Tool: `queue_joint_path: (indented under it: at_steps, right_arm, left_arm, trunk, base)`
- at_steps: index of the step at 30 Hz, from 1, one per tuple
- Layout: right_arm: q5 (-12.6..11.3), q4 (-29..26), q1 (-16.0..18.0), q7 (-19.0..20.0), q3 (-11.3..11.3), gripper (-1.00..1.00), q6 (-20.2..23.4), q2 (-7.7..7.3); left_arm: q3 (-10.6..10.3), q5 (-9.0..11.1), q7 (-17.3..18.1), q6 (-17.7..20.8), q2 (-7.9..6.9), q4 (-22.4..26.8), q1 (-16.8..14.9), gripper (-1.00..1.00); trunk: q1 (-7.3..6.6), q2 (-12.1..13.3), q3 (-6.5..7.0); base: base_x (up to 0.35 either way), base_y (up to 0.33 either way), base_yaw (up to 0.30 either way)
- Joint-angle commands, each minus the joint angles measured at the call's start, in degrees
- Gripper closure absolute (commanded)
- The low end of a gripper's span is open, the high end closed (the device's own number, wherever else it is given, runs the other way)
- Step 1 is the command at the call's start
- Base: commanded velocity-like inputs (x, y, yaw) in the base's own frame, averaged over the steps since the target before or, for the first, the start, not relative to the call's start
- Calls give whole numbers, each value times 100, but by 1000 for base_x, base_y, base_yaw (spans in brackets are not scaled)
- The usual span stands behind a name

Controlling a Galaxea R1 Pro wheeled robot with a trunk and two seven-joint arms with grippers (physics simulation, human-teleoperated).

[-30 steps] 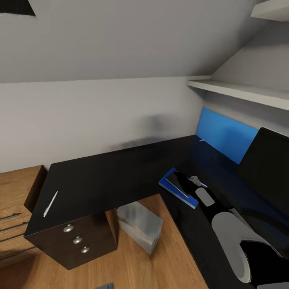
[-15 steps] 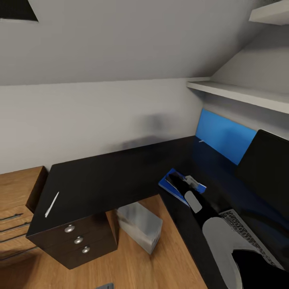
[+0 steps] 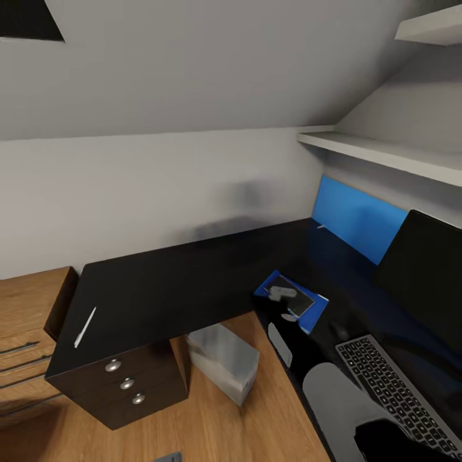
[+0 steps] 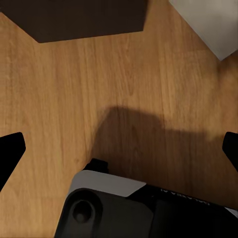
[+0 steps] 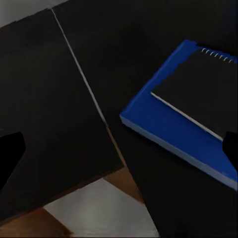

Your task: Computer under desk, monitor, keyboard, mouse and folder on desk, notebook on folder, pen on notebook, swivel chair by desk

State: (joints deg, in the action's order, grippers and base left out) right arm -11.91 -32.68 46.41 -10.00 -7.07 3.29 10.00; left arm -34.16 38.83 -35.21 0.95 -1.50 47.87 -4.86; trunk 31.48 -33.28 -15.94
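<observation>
Attic bedroom, L-shaped black tabletop (image 3: 167,289): stack awaiting the pen.

The notebook (image 3: 290,295) lies on the folder (image 3: 308,314) near the tabletop's inner corner; the pen (image 3: 84,327) rests at the far left edge, above the drawer unit (image 3: 122,385). Right pincer (image 5: 119,148) hangs released beside the folder; left pincer (image 4: 119,144) spread over the floor (image 4: 99,74). Risk: pinching the thin pen could roll it off that edge. Open tabletop lies between; computer (image 3: 224,362) stands below.

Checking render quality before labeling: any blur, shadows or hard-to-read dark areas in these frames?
Head view: the computer is smeared, a soft grey shadow blotch sits on the wall, and the right arm is blurred over the folder. Left wrist view: a soft shadow on the wooden floor. Right wrist view: the notebook nearly merges with the black desk.
</observation>
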Motion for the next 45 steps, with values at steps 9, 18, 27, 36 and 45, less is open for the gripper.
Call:
queue_joint_path:
  at_steps: [9,18,27,36,45]
  right_arm:
    - [-117,-505,0,-1671,-1055,-100,990,0]
    - [-735,-605,0,-1678,-1161,-100,991,0]
    - [-759,-608,0,-1663,-1206,-100,990,0]
    - [-760,-609,-25,-1668,-1458,-100,498,0]
    - [-760,-608,-29,-1671,-1552,-100,414,0]
  left_arm:
    - [-37,28,-47,10,-9,12,-6,-100]
    - [-37,28,-47,10,-9,12,-6,-100]
    - [-38,28,-47,10,-9,13,-6,-100]
    - [-38,22,-47,10,-9,12,-6,-100]
    - [-30,19,-47,10,-9,12,-6,-100]
  trunk:
    - [-196,354,153]
    - [-218,395,171]
    - [-218,395,171]
    - [-218,395,171]
    - [-218,395,171]
  base:
    - [0,0,0]
    - [0,0,0]
    - [0,0,0]
    - [0,81,144]
    - [-3,303,275]
